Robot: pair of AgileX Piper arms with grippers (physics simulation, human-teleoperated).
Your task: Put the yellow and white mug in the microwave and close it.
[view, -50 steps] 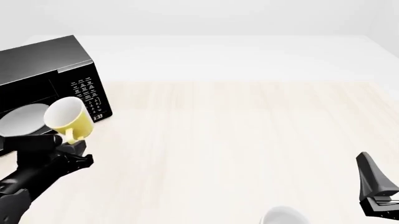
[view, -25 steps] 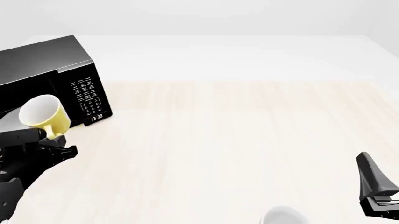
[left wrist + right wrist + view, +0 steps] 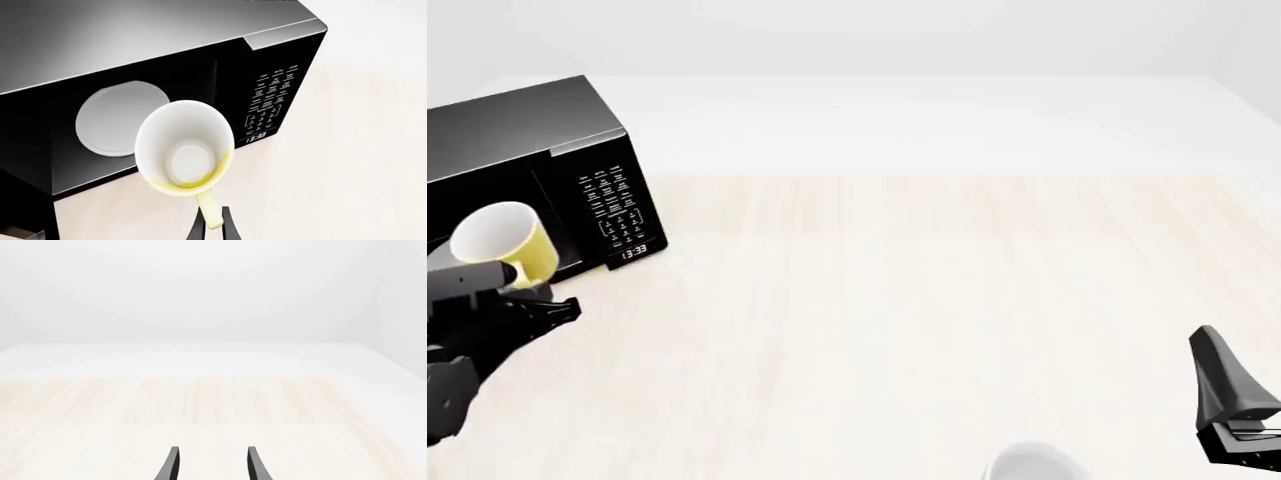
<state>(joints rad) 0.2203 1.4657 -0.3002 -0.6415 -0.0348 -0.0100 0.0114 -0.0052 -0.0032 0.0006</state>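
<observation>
And here's the left gripper (image 3: 521,300) pinching the yellow and white mug (image 3: 505,245) by its loop handle, mug lifted clear of the table (image 3: 934,300) and tipped so its white inside faces up and back at us, hanging right in front of the microwave (image 3: 547,150) opening, just off the keypad panel (image 3: 614,215). From the wrist you can see the white turntable plate (image 3: 110,120) inside the black cavity, partly behind the mug's rim, so the mug is at the mouth and, by my reading, not yet inside. The risk is plain: held only by a thin handle and tilted like that, the mug could swing or slip in the fingers (image 3: 227,227), and its rim could clip the frame beside the keypad or the roof of the cavity if it goes in at this angle; set down tilted on the plate, it may roll over. The door itself I can't make out, so the closing sweep is a question too. Over by the table's near edge, far from the microwave, the right gripper (image 3: 210,465) idles with fingers parted and nothing between them, near a white cup (image 3: 1034,465). Against a second ago, the mug has travelled leftward from in front of the keypad to the cavity mouth and sits a touch higher, with the arm drawn back with it; the right side hasn't budged
</observation>
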